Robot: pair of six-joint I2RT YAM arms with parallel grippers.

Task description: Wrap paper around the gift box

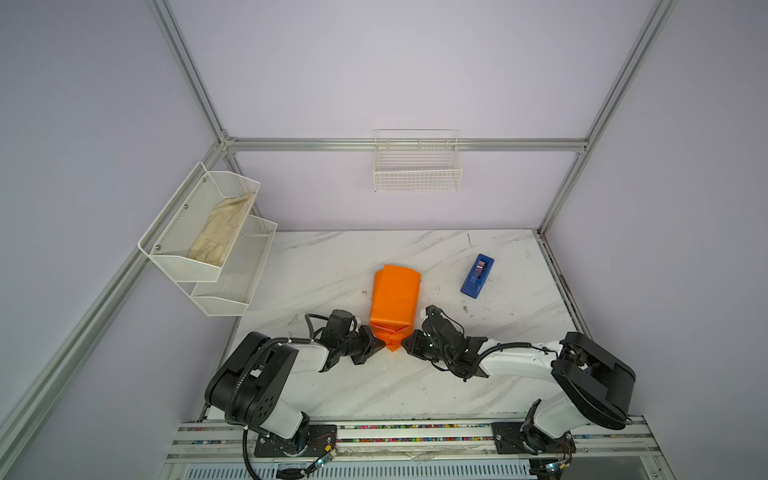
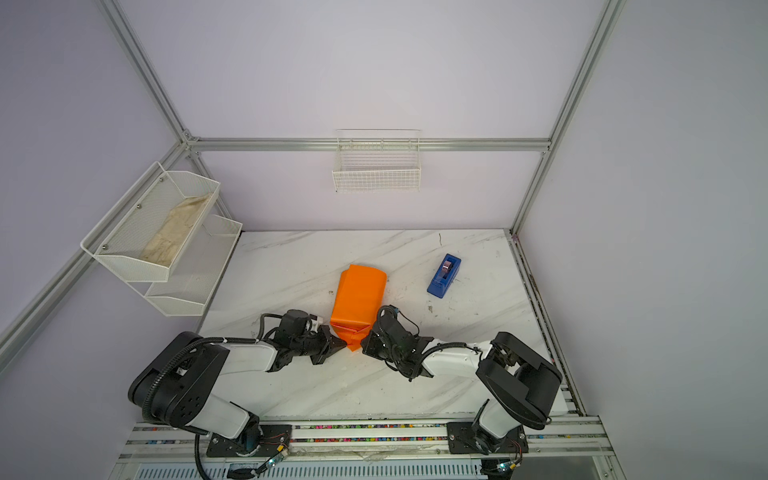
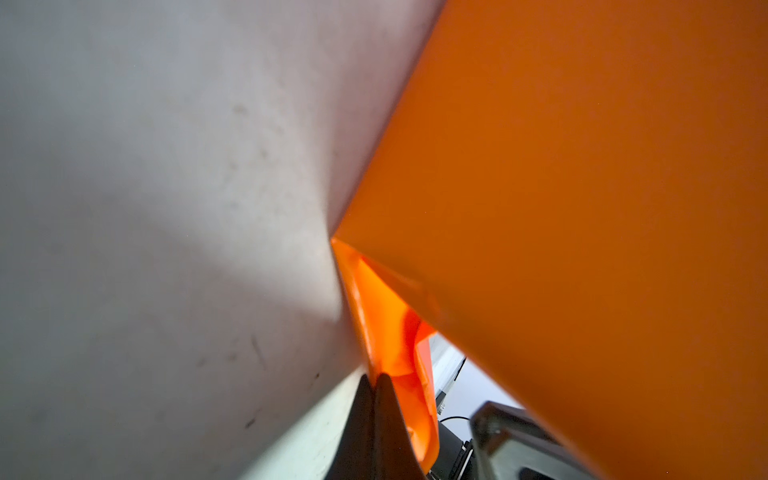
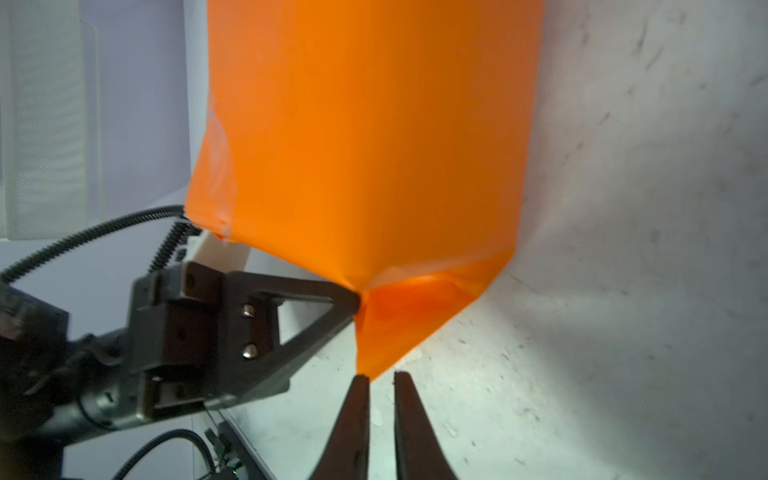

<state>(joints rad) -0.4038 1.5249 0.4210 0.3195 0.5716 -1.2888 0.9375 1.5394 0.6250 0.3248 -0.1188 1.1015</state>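
Note:
The orange paper (image 1: 395,297) (image 2: 359,297) lies wrapped into a tall packet in the middle of the marble table; the gift box is hidden inside it. At its near end the paper is folded into a pointed flap (image 4: 399,324). My left gripper (image 1: 381,343) (image 2: 344,344) (image 3: 376,376) is shut, pinching the crease of that flap from the left. My right gripper (image 1: 405,343) (image 2: 365,343) (image 4: 381,376) stands just off the flap's tip, its jaws a narrow gap apart with nothing between them. The flap's tip touches one fingertip (image 4: 360,380).
A blue tape dispenser (image 1: 478,276) (image 2: 444,276) sits on the table to the right of the packet. A white mesh shelf (image 1: 195,266) with a beige cloth (image 1: 220,232) hangs on the left wall. A wire basket (image 1: 417,166) hangs on the back wall.

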